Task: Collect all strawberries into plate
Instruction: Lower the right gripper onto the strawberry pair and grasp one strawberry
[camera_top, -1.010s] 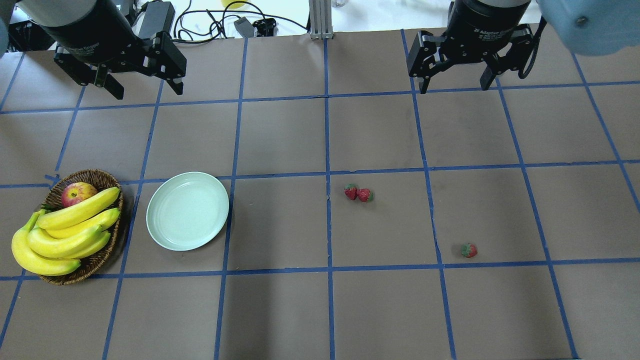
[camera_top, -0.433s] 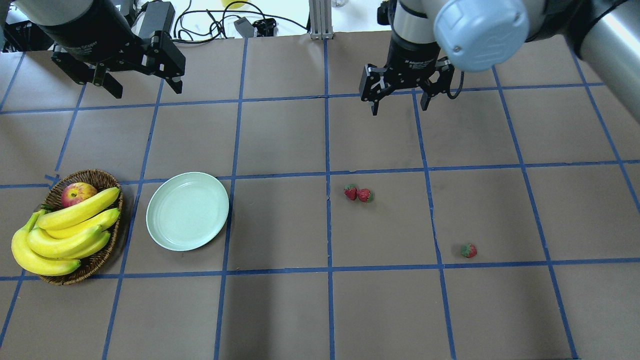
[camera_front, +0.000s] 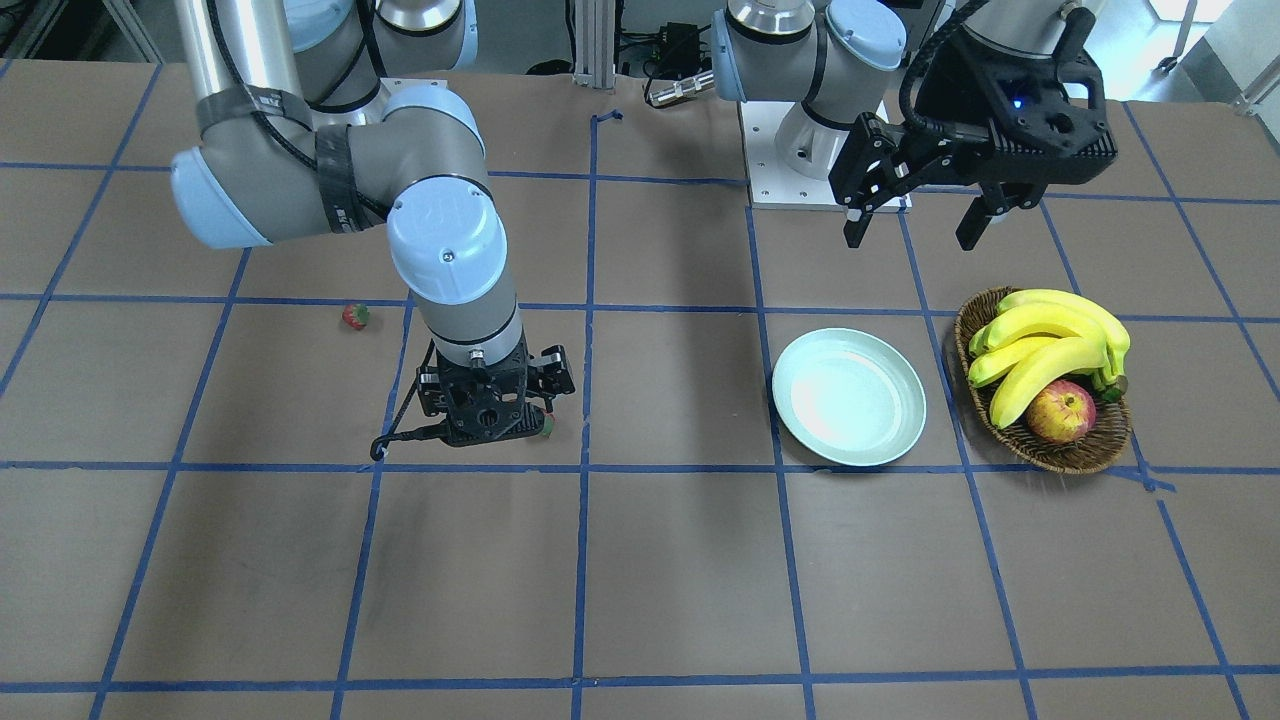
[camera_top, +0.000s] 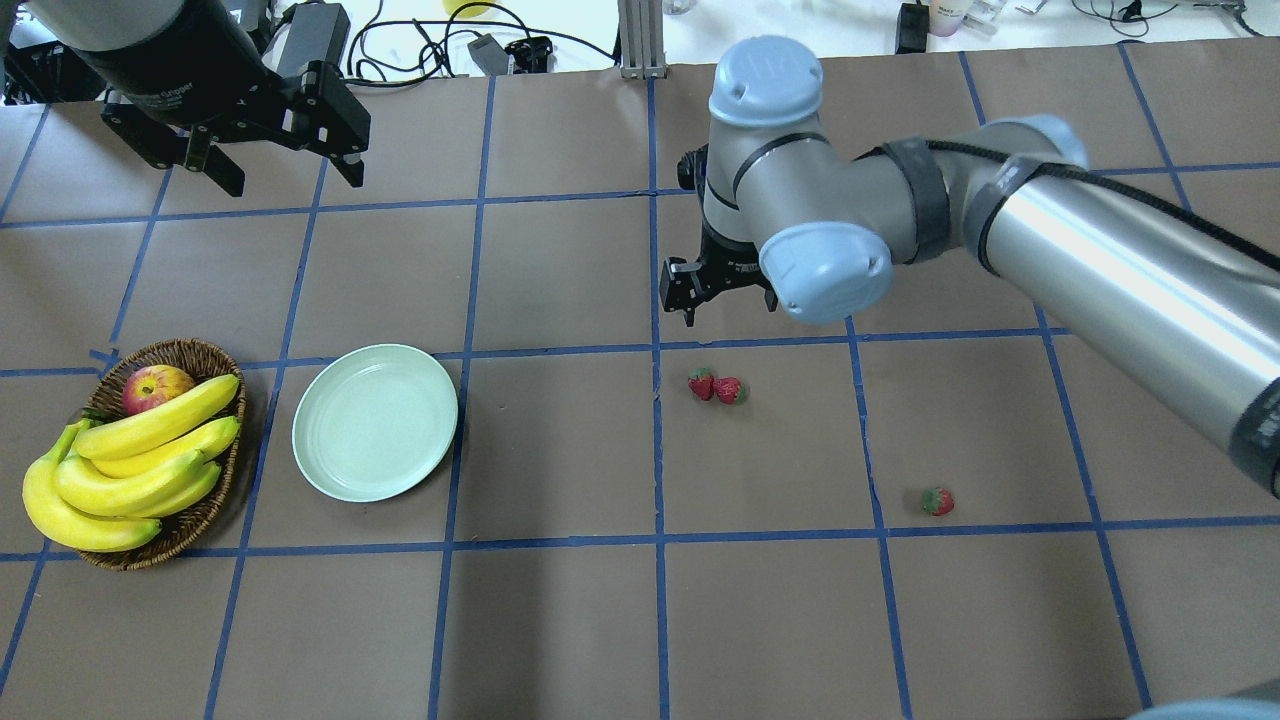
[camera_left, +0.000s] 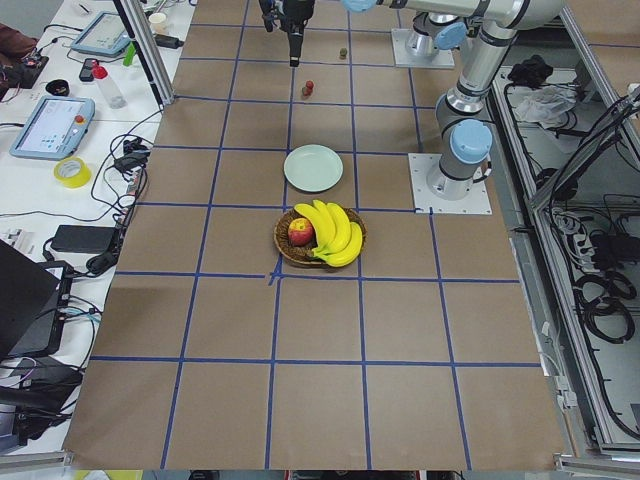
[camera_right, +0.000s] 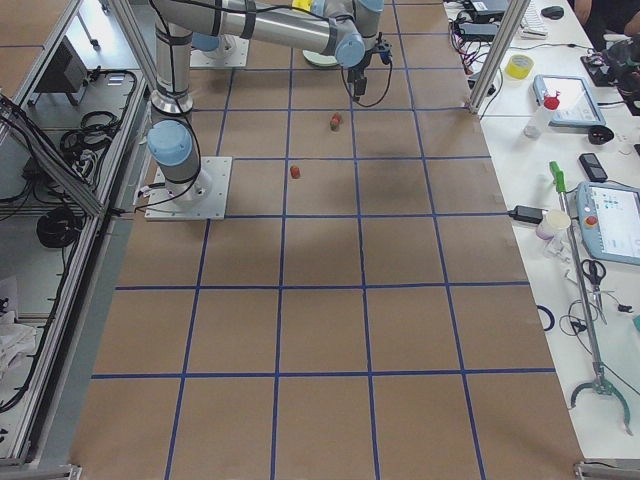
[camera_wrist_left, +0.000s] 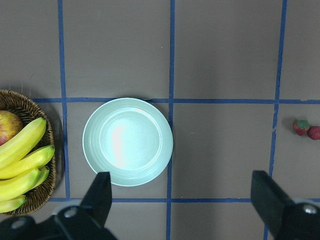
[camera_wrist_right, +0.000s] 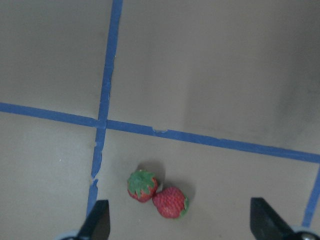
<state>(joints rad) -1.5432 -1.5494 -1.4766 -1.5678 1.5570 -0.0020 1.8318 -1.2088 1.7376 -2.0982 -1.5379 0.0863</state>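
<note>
Since a second ago my right arm has swung in from the far right corner to the table's middle. The right gripper now hangs by the pair of strawberries, while the left gripper has not stirred at the far edge.

I judge this as the approach for the first pick. Nothing is collected yet: the plate lies bare just beside the basket of bananas and an apple. The third strawberry sits alone, well apart to the right.

Both sets of jaws are spread wide and carry nothing. In the right wrist view the two berries touch each other low in the frame, between the fingers. How high I am above them is hard to read, as the front camera has the gripper hiding them almost wholly.

Next I would centre on one berry and come straight down. Turning the wrist may keep the fingers from nudging its neighbour.

The table is covered in flat brown paper, squared off with blue tape. Side benches carry tablets, cables and a roll of tape.
</note>
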